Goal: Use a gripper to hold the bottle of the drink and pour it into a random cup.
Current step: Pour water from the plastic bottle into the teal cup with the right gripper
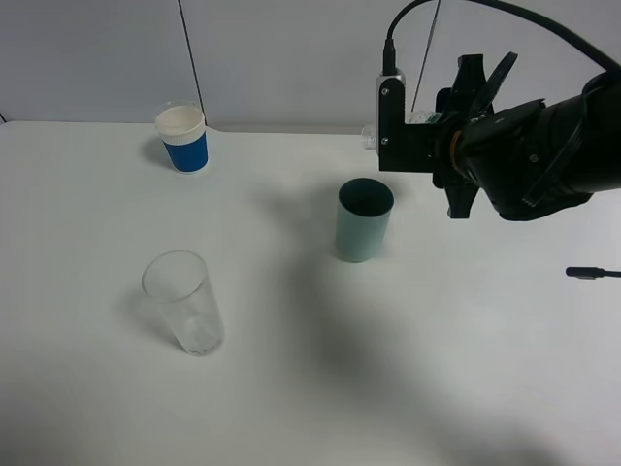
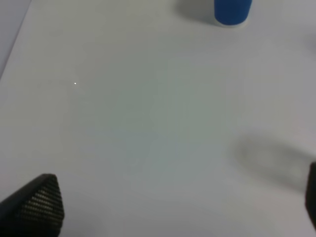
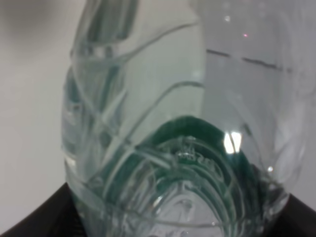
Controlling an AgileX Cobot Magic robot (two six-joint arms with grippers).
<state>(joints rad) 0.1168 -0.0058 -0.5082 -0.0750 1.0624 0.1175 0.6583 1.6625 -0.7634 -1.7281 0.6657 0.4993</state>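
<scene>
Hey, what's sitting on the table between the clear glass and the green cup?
Nothing. In the high view the table between the glass and the green cup is bare, with only a soft shadow across it.

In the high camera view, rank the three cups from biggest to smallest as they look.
1. clear glass tumbler, though it is nearest the camera
2. teal cup
3. paper cup, farthest back, so its true size against the teal one is unsure
</scene>
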